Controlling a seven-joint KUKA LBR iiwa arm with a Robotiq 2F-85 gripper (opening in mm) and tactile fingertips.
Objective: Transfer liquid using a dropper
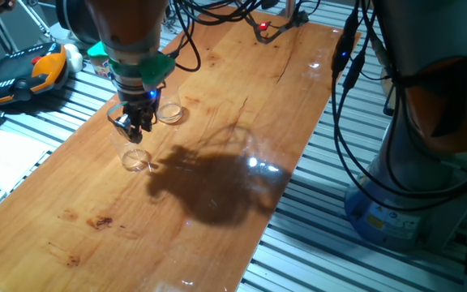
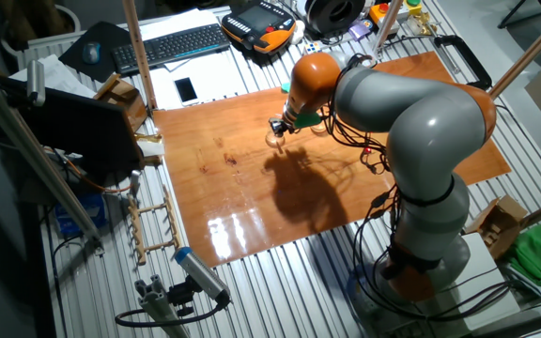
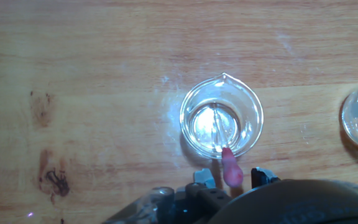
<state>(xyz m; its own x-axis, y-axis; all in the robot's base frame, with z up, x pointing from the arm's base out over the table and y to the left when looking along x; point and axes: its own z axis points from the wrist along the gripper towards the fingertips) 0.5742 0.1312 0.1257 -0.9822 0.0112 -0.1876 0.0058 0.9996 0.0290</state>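
Wooden and glossy, the orange-brown tabletop (image 1: 217, 138) carries a few dark stains and sits on a slatted metal bench (image 2: 280, 272). Beyond the board lie a black keyboard (image 2: 172, 44), a phone (image 2: 185, 89) and an orange-and-black teach pendant (image 1: 23, 71).

Two small clear beakers stand on the wood, near each other but apart. The spouted beaker (image 3: 221, 117) below the hand holds a shallow layer of clear liquid (image 3: 207, 127); the second beaker (image 1: 169, 112) stands just beside the arm, its contents unclear.

One dropper (image 3: 224, 149), thin and transparent with a pink bulb, dips into the spouted beaker. The gripper (image 3: 229, 180) has its fingers still partly open, closing around the bulb end.
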